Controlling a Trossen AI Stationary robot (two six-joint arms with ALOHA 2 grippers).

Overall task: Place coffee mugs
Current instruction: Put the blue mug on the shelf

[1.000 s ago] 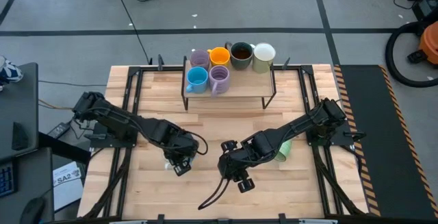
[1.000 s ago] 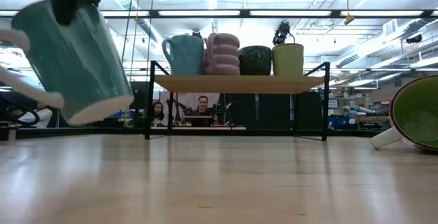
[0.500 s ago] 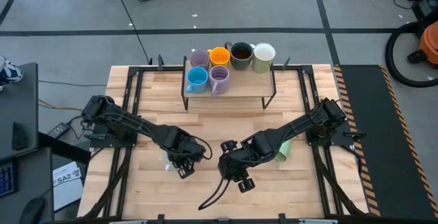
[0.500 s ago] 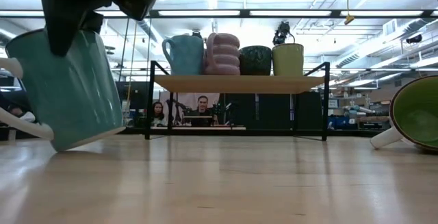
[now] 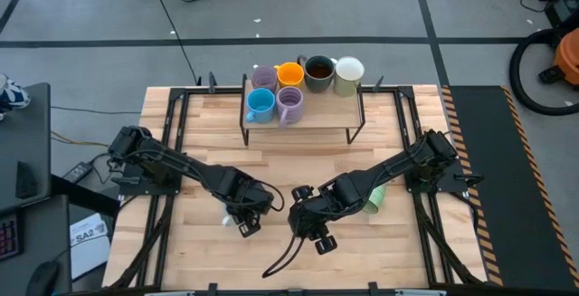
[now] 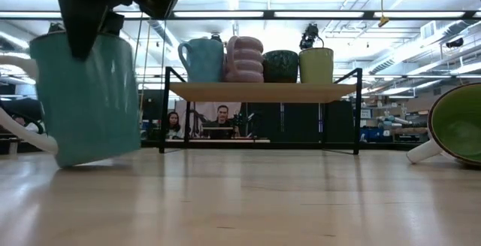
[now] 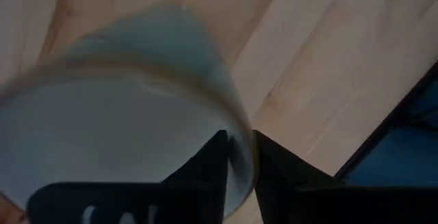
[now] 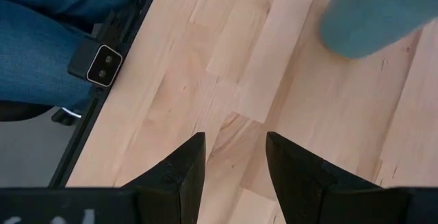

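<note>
Tilted, its base not yet flat on the desk (image 5: 271,165) near its front edge, left of centre: teal mug (image 6: 86,99), white inside. Left hand (image 5: 246,222) straddling the mug's rim, one finger (image 7: 205,172) inside, one outside; whether gripping or already letting go, cannot tell. Right hand (image 5: 317,235) hovering just beside, near the front edge, fingers (image 8: 181,166) parted, holding nothing. Lying on its side toward the right edge: pale green mug (image 5: 374,197). Sitting on the rack (image 5: 303,115) at the back edge: blue mug (image 5: 260,105), two lavender mugs (image 5: 289,105), orange mug (image 5: 289,74), dark brown mug (image 5: 318,71), cream mug (image 5: 349,73). Lying off the front left corner: a paper reading "SA2" (image 5: 86,235).
</note>
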